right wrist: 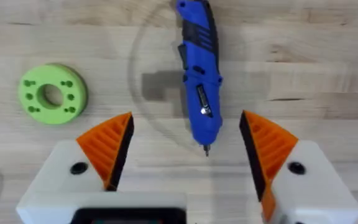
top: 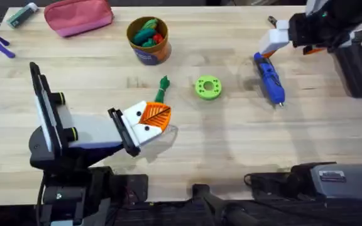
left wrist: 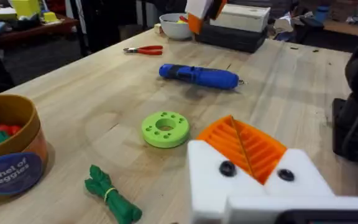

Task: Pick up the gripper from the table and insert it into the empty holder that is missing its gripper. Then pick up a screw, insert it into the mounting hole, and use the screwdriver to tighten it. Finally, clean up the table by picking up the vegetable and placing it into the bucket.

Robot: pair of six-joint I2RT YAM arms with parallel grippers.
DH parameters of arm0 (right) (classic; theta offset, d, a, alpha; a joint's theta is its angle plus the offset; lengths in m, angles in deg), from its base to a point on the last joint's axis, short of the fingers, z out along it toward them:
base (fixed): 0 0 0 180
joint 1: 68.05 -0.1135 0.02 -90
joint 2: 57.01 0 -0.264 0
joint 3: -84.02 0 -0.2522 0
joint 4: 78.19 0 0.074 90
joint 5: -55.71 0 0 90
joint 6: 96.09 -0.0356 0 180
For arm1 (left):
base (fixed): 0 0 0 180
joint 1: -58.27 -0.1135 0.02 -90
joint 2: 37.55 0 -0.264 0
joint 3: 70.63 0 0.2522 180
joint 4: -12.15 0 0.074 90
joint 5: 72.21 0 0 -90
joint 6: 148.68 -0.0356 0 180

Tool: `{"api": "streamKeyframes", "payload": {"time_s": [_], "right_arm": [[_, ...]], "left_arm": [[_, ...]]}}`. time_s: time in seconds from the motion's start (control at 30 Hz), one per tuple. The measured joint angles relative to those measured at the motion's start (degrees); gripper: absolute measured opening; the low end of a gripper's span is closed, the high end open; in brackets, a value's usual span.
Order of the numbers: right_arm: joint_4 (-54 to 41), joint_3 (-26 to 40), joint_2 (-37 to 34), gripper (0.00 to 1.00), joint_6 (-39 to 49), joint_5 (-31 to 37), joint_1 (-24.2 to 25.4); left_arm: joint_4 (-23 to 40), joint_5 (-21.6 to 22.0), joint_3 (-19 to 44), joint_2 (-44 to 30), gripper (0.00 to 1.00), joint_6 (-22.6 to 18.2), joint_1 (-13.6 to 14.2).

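Note:
The blue screwdriver (top: pixel 269 78) lies on the table at the right, tip toward the front. My right gripper (top: pixel 275 41) hangs above it, open. In the right wrist view its orange pads (right wrist: pixel 107 146) stand wide apart on either side of the screwdriver's (right wrist: pixel 197 68) tip end, holding nothing. My left gripper (top: pixel 156 116) sits shut near the table's middle, orange pads pressed together (left wrist: pixel 241 143). The dark green vegetable (top: pixel 163 88) (left wrist: pixel 112 199) lies just beyond it. The bucket (top: pixel 148 39) (left wrist: pixel 5 149) stands at the back with toy vegetables inside. The loose gripper, the empty holder and the screw are out of view.
A bright green disc with holes (top: pixel 207 88) (left wrist: pixel 165 129) (right wrist: pixel 51 93) lies between the vegetable and the screwdriver. A pink pouch (top: pixel 77 16) rests at the back left. Red-handled pliers (left wrist: pixel 143 50) and a white bowl (left wrist: pixel 176 26) sit farther along the table.

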Motion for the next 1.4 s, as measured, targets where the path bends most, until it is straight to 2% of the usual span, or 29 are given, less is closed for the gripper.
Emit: {"api": "streamKeyframes", "payload": {"time_s": [0.27, 0.5, 0.73, 1.4], "right_arm": [[1.23, 0.0, -6.74, 0.991, 3.81, 1.03, 2.14], [3.37, 0.0, -11.53, 0.991, 8.04, -2.74, 3.86], [6.26, 0.0, -16.08, 0.992, 11.17, -3.73, 5.43], [9.8, 0.0, -24.03, 0.991, 13.65, -3.64, 5.99]], "left_arm": [[0.0, 0.0, 0.0, -0.01, 0.018, 0.0, 0.0], [0.0, 0.0, 0.0, 0.01, 0.018, 0.0, 0.0], [0.0, 0.0, 0.0, 0.01, 0.018, 0.0, 0.0], [0.0, 0.0, 0.0, 0.01, 0.018, 0.0, 0.0]]}}
